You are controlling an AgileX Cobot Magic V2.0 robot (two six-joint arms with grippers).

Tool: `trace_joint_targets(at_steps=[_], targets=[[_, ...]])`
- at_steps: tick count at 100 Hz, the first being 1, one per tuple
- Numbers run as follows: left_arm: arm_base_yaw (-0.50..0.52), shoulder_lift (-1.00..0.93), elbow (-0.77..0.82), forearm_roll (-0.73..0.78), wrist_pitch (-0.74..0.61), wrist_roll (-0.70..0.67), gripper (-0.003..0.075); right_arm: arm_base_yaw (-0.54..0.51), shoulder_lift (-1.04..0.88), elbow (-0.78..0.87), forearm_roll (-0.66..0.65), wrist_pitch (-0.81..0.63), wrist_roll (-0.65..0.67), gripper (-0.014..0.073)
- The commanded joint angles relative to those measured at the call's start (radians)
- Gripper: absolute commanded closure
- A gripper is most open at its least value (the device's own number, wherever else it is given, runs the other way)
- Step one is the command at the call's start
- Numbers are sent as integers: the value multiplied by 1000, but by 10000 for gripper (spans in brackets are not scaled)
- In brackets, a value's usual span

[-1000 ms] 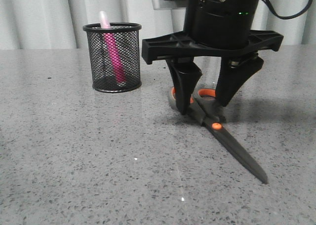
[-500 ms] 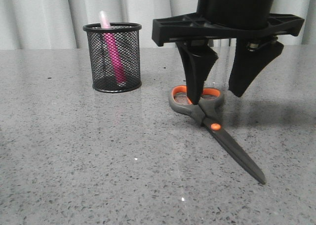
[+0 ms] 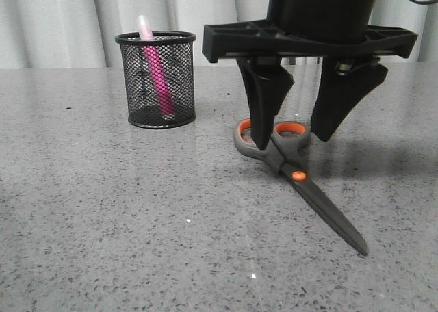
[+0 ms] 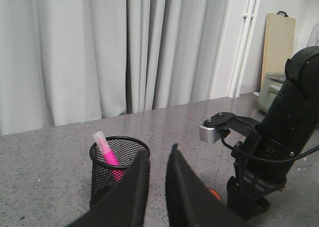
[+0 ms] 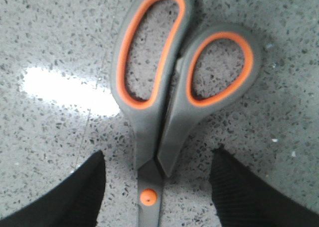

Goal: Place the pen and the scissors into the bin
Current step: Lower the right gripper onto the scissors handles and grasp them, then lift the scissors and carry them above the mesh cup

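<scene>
Your right gripper has dropped slightly since half a second ago and shifted a little toward the left, its fingers spread wide on either side of the scissors, touching nothing. The scissors lie flat and closed on the grey speckled table, handles toward the curtain, blades pointing toward you; they have not moved. The pink pen leans inside the black mesh pencil cup, unchanged. Your left gripper is raised above the table, fingers nearly together with a narrow gap, holding nothing.
</scene>
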Motion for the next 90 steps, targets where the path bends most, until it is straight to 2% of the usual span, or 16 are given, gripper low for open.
trace_joint_targets(at_steps=[1,32,49,59,74,90], targets=[[-8,3,-27,-38,14,0,659,-3,-19,-21,0,-15,4,182],[-8,3,-27,-39,20,0,659,-3,41,-21,0,-69,4,181],[-8,3,-27,-39,26,0,659,-3,77,-21,0,-53,4,197],[-8,3,-27,-39,26,0,659,-3,91,-21,0,-47,4,319],[-8,3,-27,-39,26,0,659,-3,91,-21,-27,-51,4,670],[-8,3,-27,-39,26,0,659,-3,57,-21,-67,-57,-1,658]])
